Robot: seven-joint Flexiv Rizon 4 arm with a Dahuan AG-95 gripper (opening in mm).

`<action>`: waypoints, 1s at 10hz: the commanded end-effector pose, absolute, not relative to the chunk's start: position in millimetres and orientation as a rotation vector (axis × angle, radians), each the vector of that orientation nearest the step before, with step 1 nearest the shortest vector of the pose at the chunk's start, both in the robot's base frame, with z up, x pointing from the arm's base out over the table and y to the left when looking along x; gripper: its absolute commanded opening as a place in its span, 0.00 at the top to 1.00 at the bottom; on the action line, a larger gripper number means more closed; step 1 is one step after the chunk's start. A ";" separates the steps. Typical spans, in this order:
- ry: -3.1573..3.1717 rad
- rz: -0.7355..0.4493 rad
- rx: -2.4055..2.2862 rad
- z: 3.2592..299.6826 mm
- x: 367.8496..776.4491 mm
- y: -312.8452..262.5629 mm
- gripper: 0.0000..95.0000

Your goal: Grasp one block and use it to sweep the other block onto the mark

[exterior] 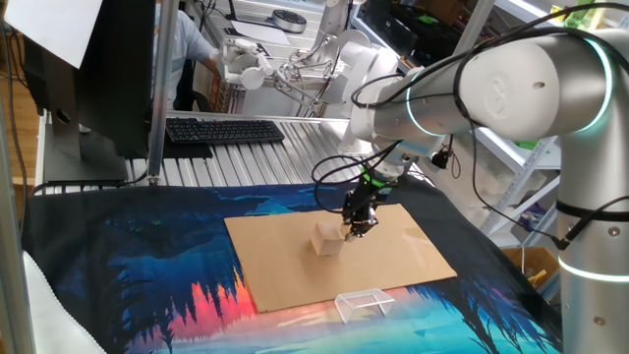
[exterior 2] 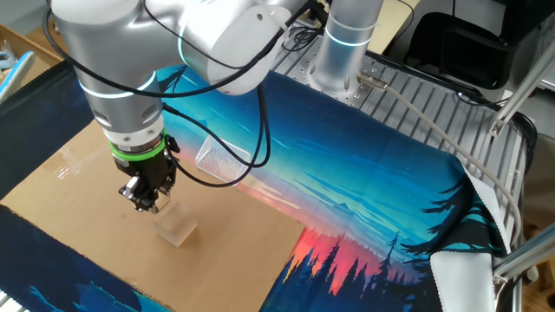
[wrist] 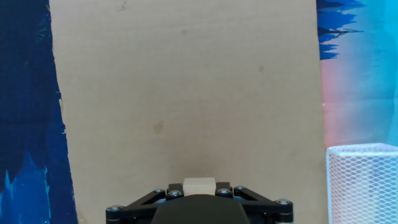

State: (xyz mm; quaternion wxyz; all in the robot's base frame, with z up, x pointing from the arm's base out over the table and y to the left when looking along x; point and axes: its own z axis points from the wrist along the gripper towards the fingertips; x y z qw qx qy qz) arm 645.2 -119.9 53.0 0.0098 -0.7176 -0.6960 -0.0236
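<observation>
Pincer [wrist: 199, 193] clamps small wooden block [wrist: 199, 185] as pusher, low beside larger cube [exterior: 328, 239] mid-desk on cardboard sheet [exterior: 413, 258], mark unseen

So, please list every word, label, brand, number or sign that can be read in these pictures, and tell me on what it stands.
None can be read in any view.
Keyboard: its key legends are too small and blurred to read.
Cardboard sheet: plain, with only faint smudges, no writing.
Larger cube and small block in the gripper: plain faces.
Robot arm: no brand name shows.
Printed cloth: a picture only, no letters.
</observation>
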 end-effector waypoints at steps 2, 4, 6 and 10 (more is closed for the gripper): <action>-2.304 0.070 -2.131 51.2 645.8 -120.5 1.00; -2.315 0.115 -2.129 52.7 647.8 -120.0 1.00; -2.295 0.130 -2.145 56.3 656.1 -120.1 1.00; -2.296 0.123 -2.134 69.0 686.8 -130.2 1.00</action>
